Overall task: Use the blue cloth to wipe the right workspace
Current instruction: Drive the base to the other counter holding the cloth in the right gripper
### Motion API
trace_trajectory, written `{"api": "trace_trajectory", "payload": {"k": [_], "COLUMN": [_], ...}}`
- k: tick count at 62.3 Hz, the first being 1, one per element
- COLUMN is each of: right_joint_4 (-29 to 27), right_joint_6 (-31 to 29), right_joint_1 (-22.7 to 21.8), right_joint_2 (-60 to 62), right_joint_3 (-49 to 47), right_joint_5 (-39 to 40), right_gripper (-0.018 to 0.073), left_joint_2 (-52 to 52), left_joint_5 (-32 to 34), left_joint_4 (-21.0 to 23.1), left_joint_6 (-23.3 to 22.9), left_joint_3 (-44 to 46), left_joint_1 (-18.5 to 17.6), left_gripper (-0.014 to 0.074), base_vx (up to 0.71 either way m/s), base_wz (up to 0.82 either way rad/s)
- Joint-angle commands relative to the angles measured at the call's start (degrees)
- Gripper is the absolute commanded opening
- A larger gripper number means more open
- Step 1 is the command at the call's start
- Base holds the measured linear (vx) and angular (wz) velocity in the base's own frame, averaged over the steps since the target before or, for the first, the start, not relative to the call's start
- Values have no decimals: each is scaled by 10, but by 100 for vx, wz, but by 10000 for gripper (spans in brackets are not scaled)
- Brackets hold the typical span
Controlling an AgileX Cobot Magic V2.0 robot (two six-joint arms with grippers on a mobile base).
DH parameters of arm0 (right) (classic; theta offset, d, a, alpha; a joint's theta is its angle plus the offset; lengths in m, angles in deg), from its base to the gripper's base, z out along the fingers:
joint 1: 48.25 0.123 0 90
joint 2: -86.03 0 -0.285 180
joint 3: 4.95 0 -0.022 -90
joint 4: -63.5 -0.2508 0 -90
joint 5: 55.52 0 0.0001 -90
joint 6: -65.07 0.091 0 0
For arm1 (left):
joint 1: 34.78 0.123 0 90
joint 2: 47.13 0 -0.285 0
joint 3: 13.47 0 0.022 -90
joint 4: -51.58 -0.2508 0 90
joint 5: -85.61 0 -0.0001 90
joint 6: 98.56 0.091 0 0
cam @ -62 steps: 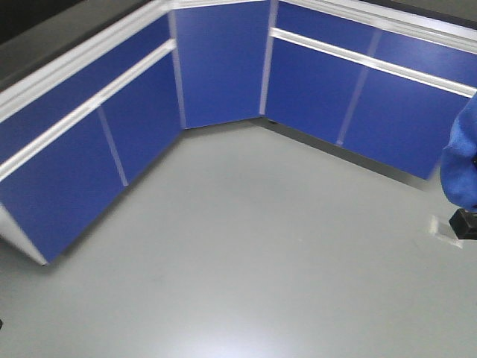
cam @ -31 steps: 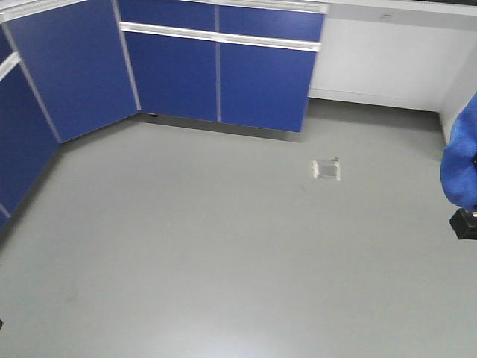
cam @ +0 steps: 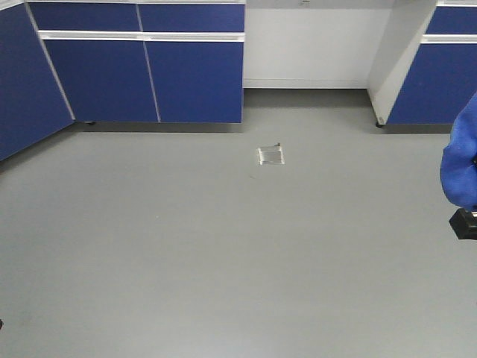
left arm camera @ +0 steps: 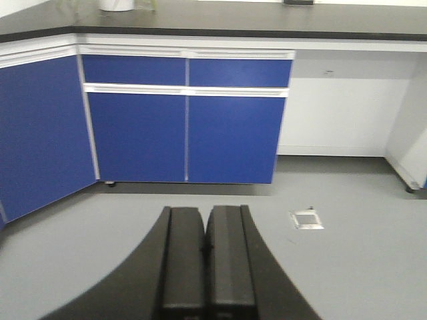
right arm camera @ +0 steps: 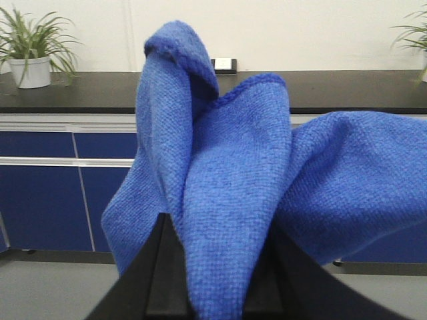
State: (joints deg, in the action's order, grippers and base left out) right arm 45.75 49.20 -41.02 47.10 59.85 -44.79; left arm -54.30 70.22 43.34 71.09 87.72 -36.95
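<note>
The blue cloth (right arm camera: 227, 173) stands bunched up out of my right gripper (right arm camera: 217, 219), which is shut on its lower folds. In the front view the same blue cloth (cam: 460, 160) hangs at the right edge, above the floor. Behind it in the right wrist view runs the right workspace (right arm camera: 347, 90), a long black countertop with a small white-faced box (right arm camera: 223, 65) on it. The left wrist view shows my left gripper (left arm camera: 205, 212) shut on nothing, held over the grey floor and facing that countertop (left arm camera: 220, 17).
Blue cabinet doors (cam: 141, 78) run under the counter, with an open white knee space (cam: 313, 48) between them. A small metal floor plate (cam: 270, 155) sits in the grey floor. Potted plants (right arm camera: 30, 50) stand at the counter's ends.
The front view has swung right: the cabinet corner slid out to the left, and the knee space and floor plate came to the middle. The cloth stays at the right edge.
</note>
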Motion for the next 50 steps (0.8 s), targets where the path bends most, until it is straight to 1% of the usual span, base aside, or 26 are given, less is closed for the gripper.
{"api": "trace_trajectory", "payload": {"k": [1,26,50], "right_joint_4": [5,5,5], "right_joint_6": [-4,-4,-4], "right_joint_1": [-3,-3,-3], "right_joint_2": [-3,-3,-3], "right_joint_3": [-17,-17,-17], "right_joint_5": [50,50,50], "right_gripper": [0,0,0], "left_joint_2": [8,8,8], "left_joint_5": [49,49,49], "left_joint_4": [-1,-1,-1], "left_joint_6": [-5,-5,-5], "left_joint_3": [-17,-17,-17], "left_joint_1": [-3,-3,-3], "left_gripper": [-6,-6,-6], "base_vx": [-1,5,16], "base_wz": [-26,-29,-55]}}
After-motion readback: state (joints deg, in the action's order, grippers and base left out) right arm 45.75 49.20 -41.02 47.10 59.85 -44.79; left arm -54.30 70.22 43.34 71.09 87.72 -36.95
